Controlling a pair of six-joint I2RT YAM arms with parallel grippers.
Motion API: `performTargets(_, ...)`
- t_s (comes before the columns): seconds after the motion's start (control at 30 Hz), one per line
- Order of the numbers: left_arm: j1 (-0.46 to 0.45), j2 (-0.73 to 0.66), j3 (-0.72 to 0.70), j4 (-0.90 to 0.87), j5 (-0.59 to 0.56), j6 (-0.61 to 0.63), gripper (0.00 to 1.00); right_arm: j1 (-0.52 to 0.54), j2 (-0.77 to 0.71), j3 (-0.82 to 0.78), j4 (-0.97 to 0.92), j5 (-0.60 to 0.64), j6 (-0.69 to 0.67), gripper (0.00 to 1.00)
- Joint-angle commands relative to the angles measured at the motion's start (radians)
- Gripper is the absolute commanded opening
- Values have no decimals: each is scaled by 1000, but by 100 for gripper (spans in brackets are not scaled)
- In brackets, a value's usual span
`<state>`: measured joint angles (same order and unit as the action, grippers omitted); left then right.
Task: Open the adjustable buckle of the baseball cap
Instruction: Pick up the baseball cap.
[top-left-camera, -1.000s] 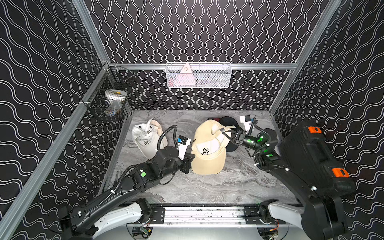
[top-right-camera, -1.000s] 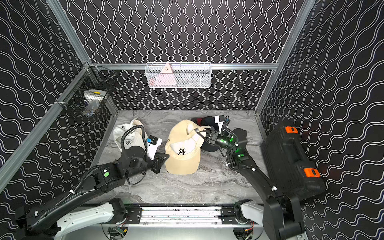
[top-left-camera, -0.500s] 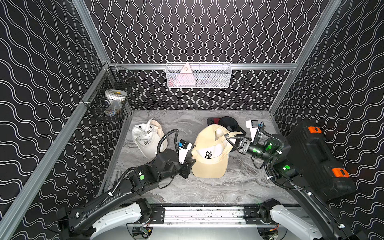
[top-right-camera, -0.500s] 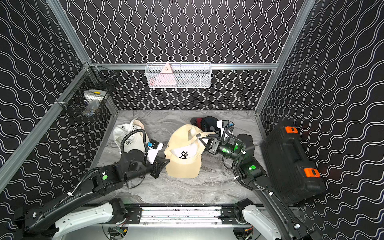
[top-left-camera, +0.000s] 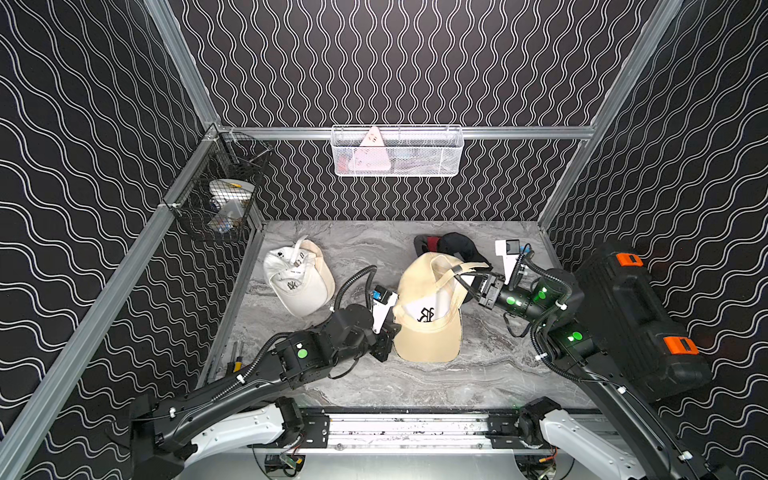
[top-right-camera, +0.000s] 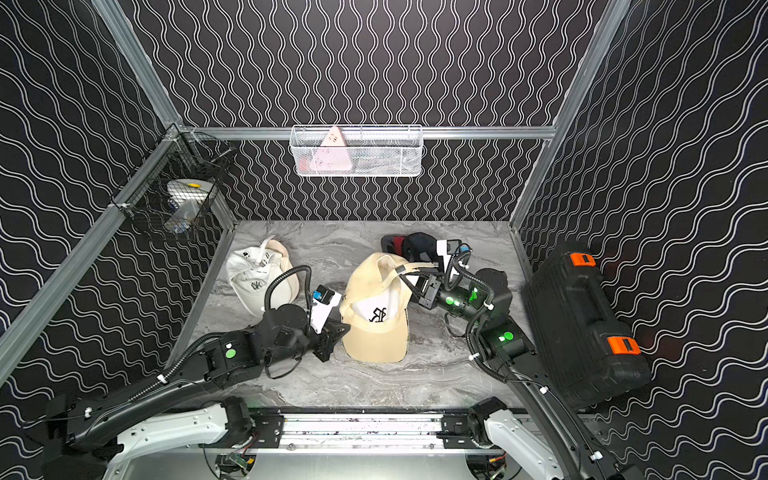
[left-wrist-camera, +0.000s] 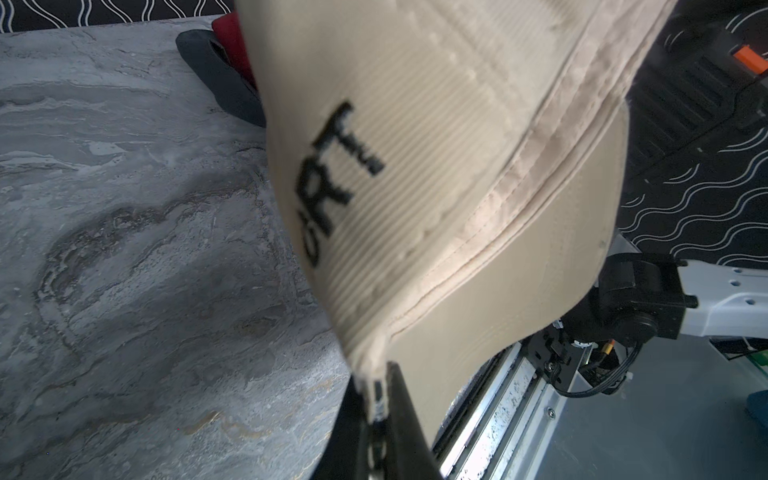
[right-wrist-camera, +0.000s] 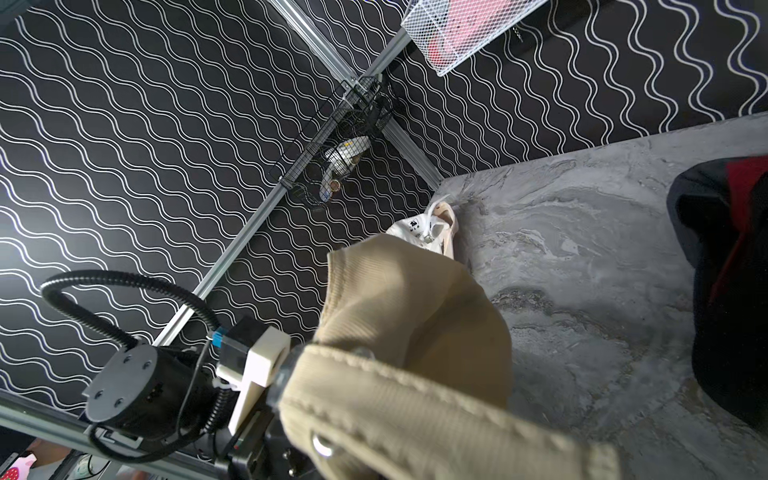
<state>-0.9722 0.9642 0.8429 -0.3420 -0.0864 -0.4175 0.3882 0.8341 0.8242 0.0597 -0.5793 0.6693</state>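
In both top views, the beige baseball cap (top-left-camera: 428, 332) (top-right-camera: 374, 332) is being held mid-table (top-left-camera: 332, 245) between both arms, the right end effector (top-left-camera: 463, 277) pinching its back strap (top-left-camera: 446, 276).

Left wrist view: the left end effector (left-wrist-camera: 376, 395) is pinching the cap's edge beside the brim.

Right wrist view: the strap is filling the foreground.

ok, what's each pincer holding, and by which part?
Both hold the tan cap: left pincer shut on its edge where brim meets crown, right pincer shut on the rear strap.
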Motion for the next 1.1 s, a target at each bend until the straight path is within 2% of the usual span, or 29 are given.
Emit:
performTargets(0.0,-20,22,-13,-55,-11,30,0,1,-40,30,38,60,-28,10)
performTargets(0.2,-44,2,-14,-80,-23,52,0,0,-96,33,-3,123,-29,17)
performTargets(0.37,-62,-60,-43,-90,-31,42,0,1,-93,28,25,120,-1,21)
performTargets(0.47,-65,-91,-50,-108,-34,40,0,2,-87,30,45,112,14,0)
performTargets(0.73,-69,-90,-76,-94,-4,43,0,10,-107,46,39,118,8,0)
performTargets(0.8,-71,-70,-75,-90,15,45,15,11,-117,43,40,108,5,0)
performTargets(0.87,-75,-48,-68,-92,23,50,44,12,-126,43,40,83,0,0)
performTargets(0.93,-84,-36,-58,-93,13,55,65,13,-128,45,35,54,-12,0)
performTargets(1.0,-94,-36,-44,-88,0,62,71,14,-128,43,30,26,-22,0)
performTargets(1.07,-98,-41,-20,-84,-9,75,74,17,-127,43,4,14,-40,0)
